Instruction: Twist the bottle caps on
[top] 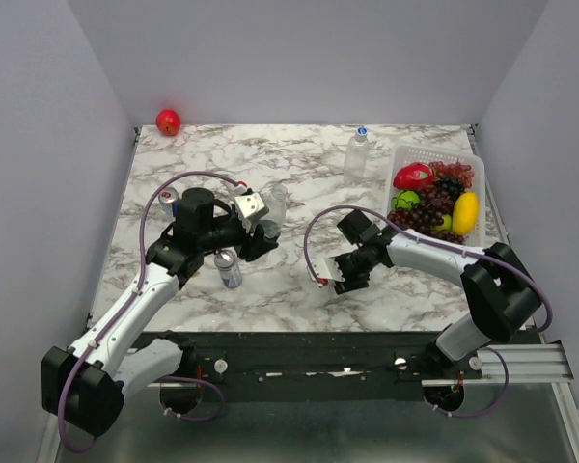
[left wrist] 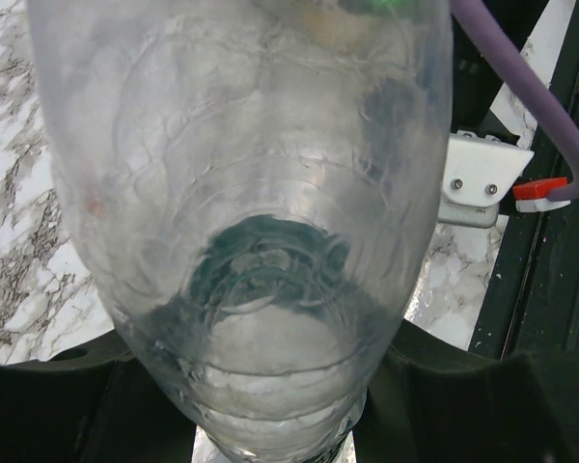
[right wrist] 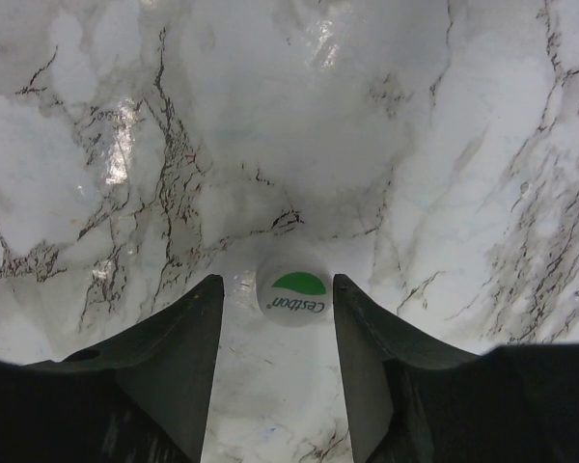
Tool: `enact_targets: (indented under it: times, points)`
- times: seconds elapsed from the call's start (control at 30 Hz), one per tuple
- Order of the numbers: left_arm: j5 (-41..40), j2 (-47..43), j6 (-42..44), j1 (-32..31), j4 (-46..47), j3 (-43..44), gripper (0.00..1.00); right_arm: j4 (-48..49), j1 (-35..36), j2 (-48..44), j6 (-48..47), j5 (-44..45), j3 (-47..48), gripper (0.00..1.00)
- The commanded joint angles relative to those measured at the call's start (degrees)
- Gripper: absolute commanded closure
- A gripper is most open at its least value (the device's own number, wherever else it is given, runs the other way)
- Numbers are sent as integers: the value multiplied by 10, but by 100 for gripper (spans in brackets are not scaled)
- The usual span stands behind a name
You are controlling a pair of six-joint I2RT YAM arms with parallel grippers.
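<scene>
**A:** Where is the green-marked cap (right wrist: 294,292)?

**B:** It lies flat on the marble worktop (top: 299,164), printed side up. That spot is well to the left of the fruit basket (top: 398,154) and nearer the arms' bases than the basket is.

**A:** Does the right hand (right wrist: 276,299) have it?

**B:** No. Its two fingers (right wrist: 174,367) stand apart with the cap between them. One finger is just beside the cap's rim, and a strip of bare marble shows on the other side. The cap rests on the worktop, not gripped.

**A:** And the left hand (top: 267,228)?

**B:** It is clamped on a clear bottle (left wrist: 251,193), which fills its wrist view from the base end. From above, that bottle is farther left of the basket than the right hand is.

**A:** What about the other bottle?

**B:** The second bottle (top: 357,152) stands upright just left of the basket's far corner, with a blue-and-white cap (top: 362,130) on its neck.

**A:** Anything else about?

**B:** There are two cans, both far to the left of the basket. One (top: 230,268) is just beside the left arm on its near side, the other (top: 170,200) behind that arm. A red apple (top: 168,122) sits at the far left corner.
</scene>
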Motion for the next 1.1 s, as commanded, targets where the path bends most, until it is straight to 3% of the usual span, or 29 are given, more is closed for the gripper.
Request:
enact_targets:
  times: [0.0,0.8,1.07]
  points:
    - [-10,-13,2,5,8,-11,100,15,8,15,-13,15,16,45]
    - [-7,-13,-4,6,19,-18,100,19,7,32,-3,19,27,49]
    - [-7,-15,-3,6,15,-21,100,19,8,46,-1,25,32,55]
